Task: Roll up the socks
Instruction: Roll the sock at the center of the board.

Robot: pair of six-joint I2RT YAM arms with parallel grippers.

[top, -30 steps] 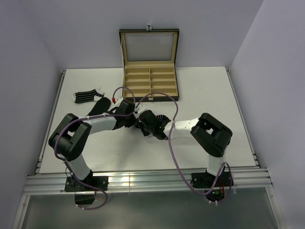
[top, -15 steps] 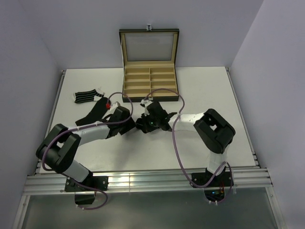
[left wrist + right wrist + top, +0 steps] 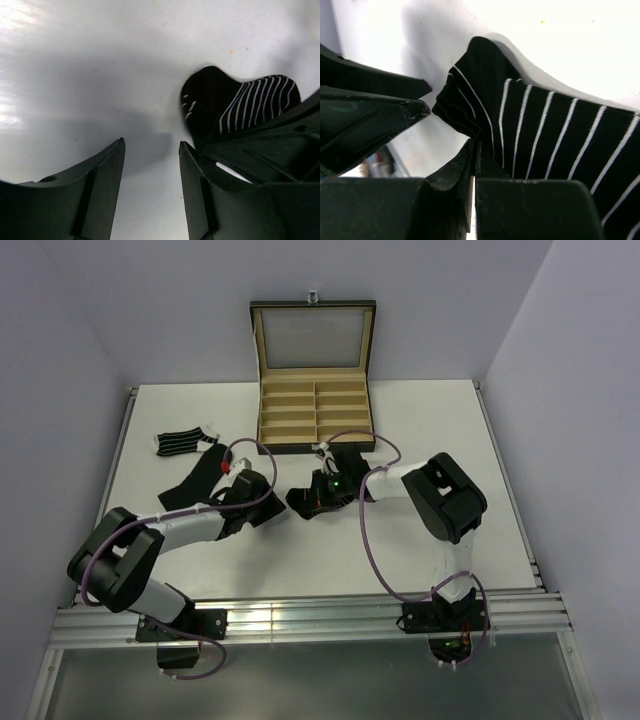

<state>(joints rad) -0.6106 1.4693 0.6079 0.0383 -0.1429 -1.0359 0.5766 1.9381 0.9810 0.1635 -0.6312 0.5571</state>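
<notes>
A black sock with thin white stripes lies partly bunched on the white table, and my right gripper is shut on its folded edge. From above, this sock is a small dark bundle between the two grippers. My left gripper stands open just left of it with only bare table between its fingers. In the left wrist view the sock sits up and to the right of that gripper. A second striped sock and a plain black sock lie flat at the far left.
A black compartmented box with tan lining stands open at the back centre, its lid upright. Metal rails run along the table's left side and its near edge. Both forearms and their purple cables cross the middle.
My left gripper has opened wider. The right gripper has stayed shut on the sock, and its wrist has swung toward the box.
</notes>
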